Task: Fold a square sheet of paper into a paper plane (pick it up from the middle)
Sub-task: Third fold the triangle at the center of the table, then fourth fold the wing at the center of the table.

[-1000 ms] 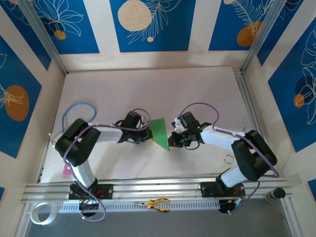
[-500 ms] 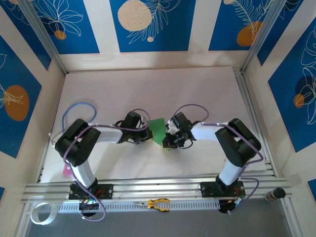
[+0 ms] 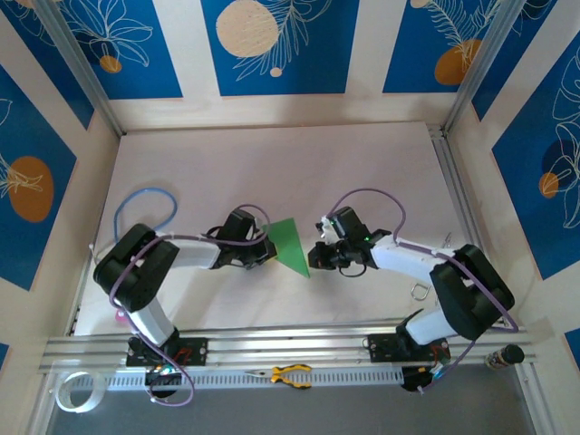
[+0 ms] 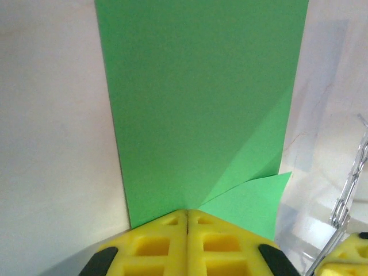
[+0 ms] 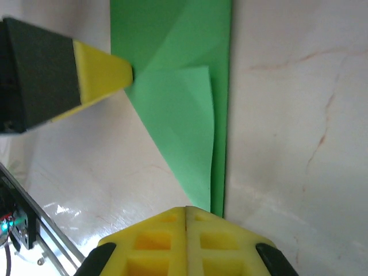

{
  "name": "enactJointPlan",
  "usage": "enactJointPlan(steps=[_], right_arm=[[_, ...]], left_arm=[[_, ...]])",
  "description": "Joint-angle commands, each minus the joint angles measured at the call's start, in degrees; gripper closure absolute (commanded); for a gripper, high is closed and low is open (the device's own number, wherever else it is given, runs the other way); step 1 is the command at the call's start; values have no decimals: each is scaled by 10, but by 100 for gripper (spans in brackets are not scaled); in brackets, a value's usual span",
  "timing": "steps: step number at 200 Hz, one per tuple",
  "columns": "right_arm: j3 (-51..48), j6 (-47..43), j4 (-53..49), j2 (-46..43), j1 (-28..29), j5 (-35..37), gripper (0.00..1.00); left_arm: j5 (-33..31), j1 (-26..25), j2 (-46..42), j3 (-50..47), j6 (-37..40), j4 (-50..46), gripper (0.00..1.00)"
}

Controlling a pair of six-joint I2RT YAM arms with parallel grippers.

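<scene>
Left arm (image 3: 195, 252) reaching inward, low, left claw (image 4: 187, 214) closed, right arm (image 3: 408, 260) mirroring it, right claw (image 5: 186, 210) closed, tips apparently facing.

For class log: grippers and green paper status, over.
Green paper partly folded, flat. Left gripper shut at its edge, right gripper shut at its tip. Pliers on near rail.

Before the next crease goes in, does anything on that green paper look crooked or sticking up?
Yes. On the green paper, one folded flap sits askew: its tip pokes past the long straight edge, and it looks slightly lifted rather than pressed flat.
</scene>
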Motion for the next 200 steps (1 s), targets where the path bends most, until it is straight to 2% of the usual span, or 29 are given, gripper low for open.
enactJointPlan(steps=[1,46,74,97,127,153,200], right_arm=[[5,13,-2,-5,-7,10,93],[5,43,37,20,-17,-38,91],[22,49,13,44,-18,-31,90],[35,49,4,55,-10,-19,89],[52,55,-7,58,8,5,82],[52,70,9,66,11,3,77],[80,65,6,101,11,0,73]], left_arm=[[-25,-13,-17,-20,-30,-2,100],[-63,-40,-55,-34,-55,0,100],[-84,-41,-75,-12,-17,-56,86],[-99,-39,-95,13,26,-109,80],[-103,-25,-120,14,51,-119,71],[-72,1,-128,2,59,-104,62],[23,38,-86,8,59,-65,59]])
